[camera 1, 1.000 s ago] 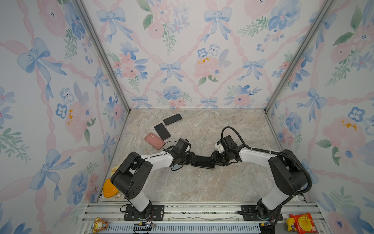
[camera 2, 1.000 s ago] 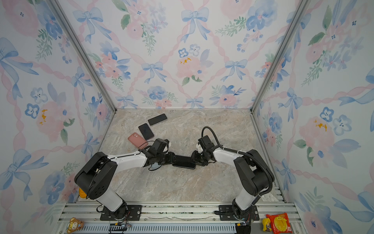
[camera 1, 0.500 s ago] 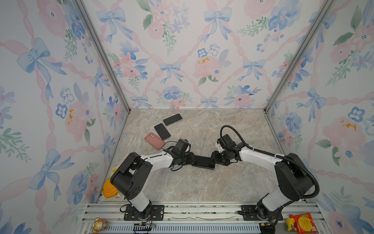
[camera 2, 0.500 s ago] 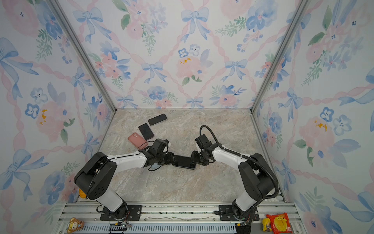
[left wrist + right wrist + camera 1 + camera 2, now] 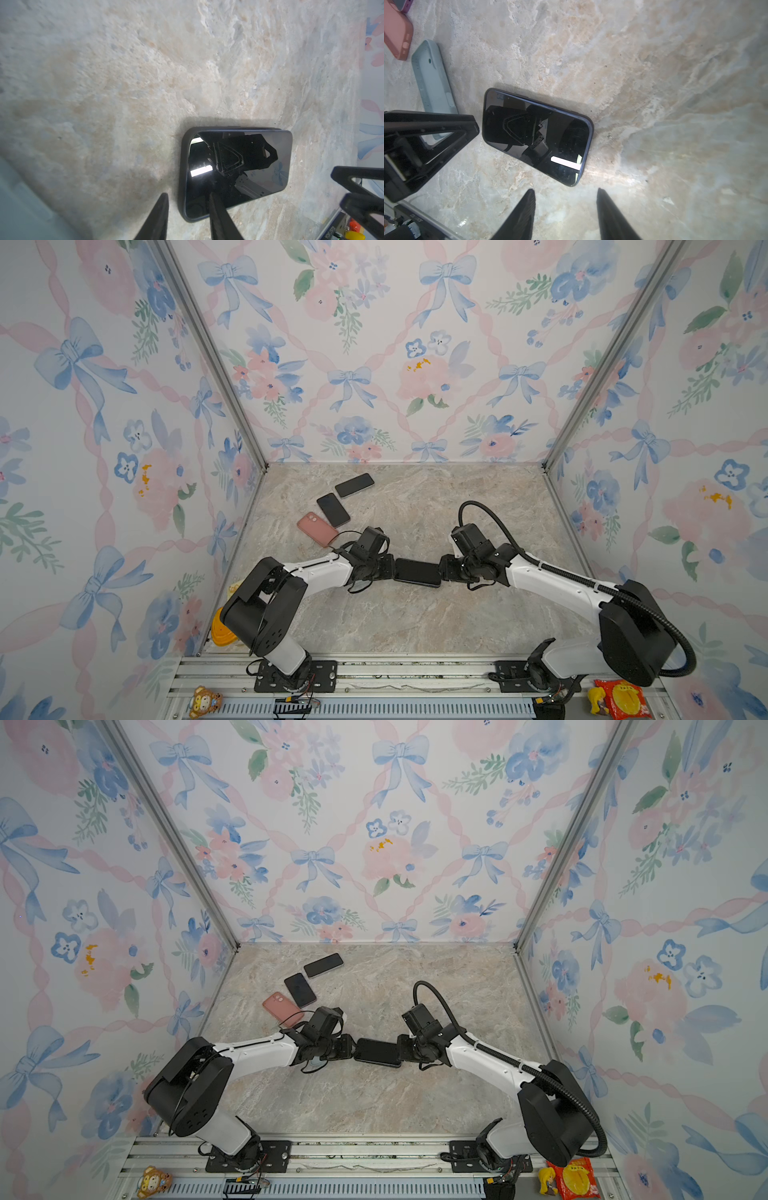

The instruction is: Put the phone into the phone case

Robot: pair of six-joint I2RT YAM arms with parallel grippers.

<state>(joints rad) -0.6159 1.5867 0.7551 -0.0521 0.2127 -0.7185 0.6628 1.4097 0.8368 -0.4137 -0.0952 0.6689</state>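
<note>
A: Where's the phone (image 5: 417, 572)?
B: Flat on the table (image 5: 415, 626), mid-width, toward the front edge, long axis running arm to arm
A: Claws?
B: Both spread, gripping nothing; left gripper (image 5: 187, 195) has a finger over its end (so nearer), right gripper (image 5: 565, 189) just short; pink case (image 5: 316, 529) lies farther back

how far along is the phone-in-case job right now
Looks done: the black phone lies screen up with a dark case around its end; full seating is unclear. In hand: the left gripper straddles that end, open; the right gripper hovers open, short of the phone. Left: probably press it home, then withdraw.
</note>
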